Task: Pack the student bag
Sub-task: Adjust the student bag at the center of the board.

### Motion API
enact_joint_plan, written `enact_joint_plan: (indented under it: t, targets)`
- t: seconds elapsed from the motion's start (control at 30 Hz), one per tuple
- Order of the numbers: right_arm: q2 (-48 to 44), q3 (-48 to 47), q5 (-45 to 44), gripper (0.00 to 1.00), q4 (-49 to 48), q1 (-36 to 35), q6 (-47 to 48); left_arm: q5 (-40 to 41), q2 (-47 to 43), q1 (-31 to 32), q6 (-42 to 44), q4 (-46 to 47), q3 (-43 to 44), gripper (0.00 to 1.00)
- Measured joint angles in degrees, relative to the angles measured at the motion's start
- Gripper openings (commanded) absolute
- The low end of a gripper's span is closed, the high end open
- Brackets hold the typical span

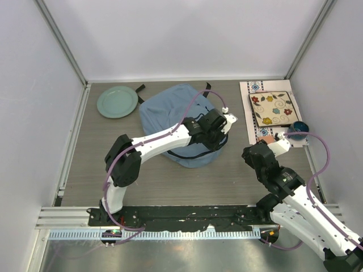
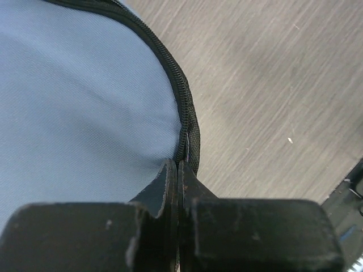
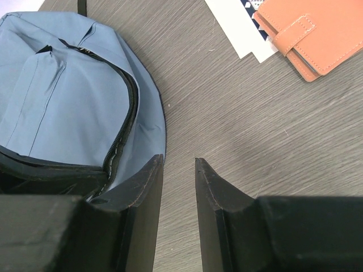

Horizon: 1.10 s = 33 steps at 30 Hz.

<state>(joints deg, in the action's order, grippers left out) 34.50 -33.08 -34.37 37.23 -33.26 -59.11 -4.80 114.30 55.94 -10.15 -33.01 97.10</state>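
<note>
Top view: the soft, rounded light-blue fabric backpack [image 1: 170, 110] lies far-centre on your grey wood-grain desk [image 1: 85, 170]. Left wrist: your left hand [image 2: 177, 165] is pinched together on its dark zipper [image 2: 180, 90]. Right wrist: your right hand [image 3: 178, 164], fingers slightly parted, grips nothing, just right of the backpack.

a pale green plate [image 1: 117, 102] lies at the far left of the wooden table [image 1: 128, 193]; a flowered notebook [image 1: 272, 109] on a white sheet [image 1: 245, 116] lies far right.
</note>
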Motion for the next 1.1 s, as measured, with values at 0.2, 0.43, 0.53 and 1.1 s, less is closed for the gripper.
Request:
enact_joint_plan:
  t: [0.2, 0.43, 0.53, 1.1]
  targets:
    - [0.0, 0.3, 0.2, 0.34, -0.3, 0.0, -0.2, 9.0, 0.0, 1.5, 3.1, -0.3, 1.1, 0.0]
    - [0.0, 0.5, 0.6, 0.34, -1.2, 0.0, -0.3, 19.2, 0.0, 3.4, 9.0, -0.1, 1.4, 0.0]
    - [0.3, 0.9, 0.9, 0.34, -1.4, 0.0, -0.4, 21.4, 0.0, 4.3, 10.4, 0.0, 1.4, 0.0]
    - [0.3, 1.2, 1.5, 0.34, -2.1, 0.4, -0.7, 14.1, 0.0, 5.8, 9.3, 0.6, -2.4, 0.26]
